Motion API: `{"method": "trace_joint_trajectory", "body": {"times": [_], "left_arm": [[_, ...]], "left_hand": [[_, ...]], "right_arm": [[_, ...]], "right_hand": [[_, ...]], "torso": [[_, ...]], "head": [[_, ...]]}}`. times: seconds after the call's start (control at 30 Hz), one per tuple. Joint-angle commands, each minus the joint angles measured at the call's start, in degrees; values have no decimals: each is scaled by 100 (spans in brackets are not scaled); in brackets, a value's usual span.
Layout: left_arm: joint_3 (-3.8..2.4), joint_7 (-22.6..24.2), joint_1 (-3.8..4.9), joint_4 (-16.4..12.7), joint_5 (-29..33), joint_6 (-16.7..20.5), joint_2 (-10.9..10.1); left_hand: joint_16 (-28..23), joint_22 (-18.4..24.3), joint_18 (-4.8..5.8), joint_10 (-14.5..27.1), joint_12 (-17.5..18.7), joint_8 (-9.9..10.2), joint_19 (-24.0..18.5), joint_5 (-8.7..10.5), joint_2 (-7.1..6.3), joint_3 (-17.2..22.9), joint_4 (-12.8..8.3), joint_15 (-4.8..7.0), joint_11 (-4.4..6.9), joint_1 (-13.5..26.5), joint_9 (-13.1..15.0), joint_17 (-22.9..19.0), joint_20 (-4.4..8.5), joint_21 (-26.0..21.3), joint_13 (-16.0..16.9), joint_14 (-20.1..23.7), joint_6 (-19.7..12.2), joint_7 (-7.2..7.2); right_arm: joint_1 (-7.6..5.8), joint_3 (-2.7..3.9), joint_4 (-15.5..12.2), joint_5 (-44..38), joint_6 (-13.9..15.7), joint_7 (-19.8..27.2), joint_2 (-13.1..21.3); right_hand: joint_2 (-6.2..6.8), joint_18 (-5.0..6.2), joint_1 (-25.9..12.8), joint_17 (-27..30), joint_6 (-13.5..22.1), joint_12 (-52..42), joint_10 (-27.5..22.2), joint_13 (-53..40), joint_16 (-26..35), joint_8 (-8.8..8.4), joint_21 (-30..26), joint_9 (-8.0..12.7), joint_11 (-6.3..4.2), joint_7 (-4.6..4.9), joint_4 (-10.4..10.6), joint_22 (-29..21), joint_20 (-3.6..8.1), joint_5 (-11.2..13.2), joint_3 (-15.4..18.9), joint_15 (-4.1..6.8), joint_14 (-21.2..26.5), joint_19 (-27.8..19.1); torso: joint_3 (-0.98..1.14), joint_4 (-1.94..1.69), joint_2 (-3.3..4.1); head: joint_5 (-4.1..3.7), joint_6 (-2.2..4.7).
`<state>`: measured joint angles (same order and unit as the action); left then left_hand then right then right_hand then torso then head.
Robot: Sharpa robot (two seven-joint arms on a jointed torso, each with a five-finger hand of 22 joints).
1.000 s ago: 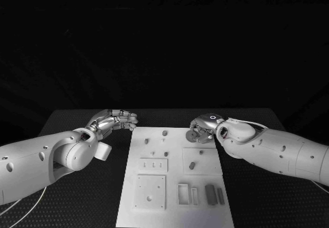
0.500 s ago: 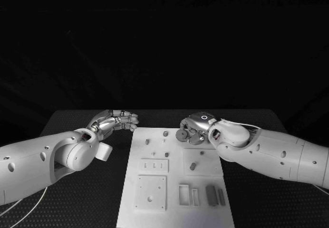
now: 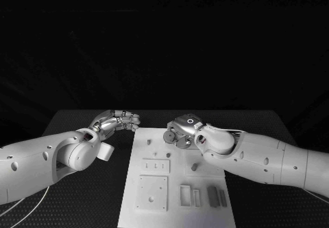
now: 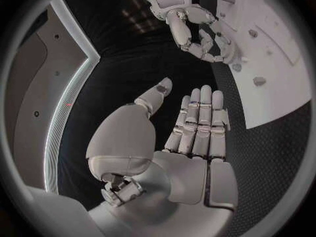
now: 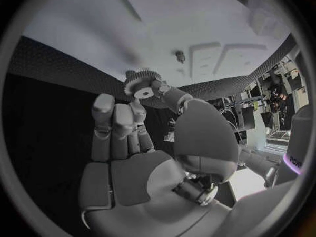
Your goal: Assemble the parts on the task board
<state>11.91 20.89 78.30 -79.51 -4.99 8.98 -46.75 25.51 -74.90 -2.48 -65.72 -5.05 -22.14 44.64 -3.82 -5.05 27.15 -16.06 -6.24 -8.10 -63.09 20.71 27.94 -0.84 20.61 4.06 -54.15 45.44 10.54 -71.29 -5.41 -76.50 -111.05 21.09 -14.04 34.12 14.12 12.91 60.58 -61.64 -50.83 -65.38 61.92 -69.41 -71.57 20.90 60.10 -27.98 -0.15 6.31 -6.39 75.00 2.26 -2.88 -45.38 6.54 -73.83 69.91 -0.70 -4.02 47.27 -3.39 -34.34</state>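
Note:
The white task board (image 3: 174, 214) lies lengthwise in the middle of the table, also seen in the left wrist view (image 4: 283, 58) and the right wrist view (image 5: 165, 21). My right hand (image 3: 182, 131) hovers over the board's far end and pinches a grey toothed gear (image 3: 169, 137) between thumb and fingers; the gear (image 5: 140, 83) is plain in the right wrist view. My left hand (image 3: 118, 119) is off the board's far left corner, above the black table. Its palm and fingers (image 4: 197, 126) are stretched out with nothing in them. My right hand (image 4: 197, 31) shows beyond them.
Small pegs (image 3: 154, 154) stand on the board's middle, and a short grey piece (image 3: 194, 166) lies to their right. Near the front are a square plate (image 3: 150, 192), slotted holders (image 3: 185, 194) and grey bars (image 3: 212, 194). Black table (image 3: 82, 209) flanks the board.
My right hand has carried the gear leftward, from the board's far right corner to over its far middle. My left hand has stayed where it was.

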Motion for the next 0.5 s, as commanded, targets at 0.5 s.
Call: {"method": "trace_joint_trajectory", "body": {"times": [0.5], "left_arm": [[-6,44,7,10,18,-43,27]], "left_hand": [[-27,-97,-112,-14,24,37,-48,29,16,-5,-16,-38,-14,16,9,13,-4,-21,3,-22,-6,26]], "right_arm": [[82,-96,314,-361,52,-160,-426]], "right_hand": [[88,209,5,-14,-789,1,-16,14,25,11,16,-4,-72,-95,30,29,16,11,-24,21,-26,46]], "torso": [[5,9,2]], "head": [[62,-20]]}}
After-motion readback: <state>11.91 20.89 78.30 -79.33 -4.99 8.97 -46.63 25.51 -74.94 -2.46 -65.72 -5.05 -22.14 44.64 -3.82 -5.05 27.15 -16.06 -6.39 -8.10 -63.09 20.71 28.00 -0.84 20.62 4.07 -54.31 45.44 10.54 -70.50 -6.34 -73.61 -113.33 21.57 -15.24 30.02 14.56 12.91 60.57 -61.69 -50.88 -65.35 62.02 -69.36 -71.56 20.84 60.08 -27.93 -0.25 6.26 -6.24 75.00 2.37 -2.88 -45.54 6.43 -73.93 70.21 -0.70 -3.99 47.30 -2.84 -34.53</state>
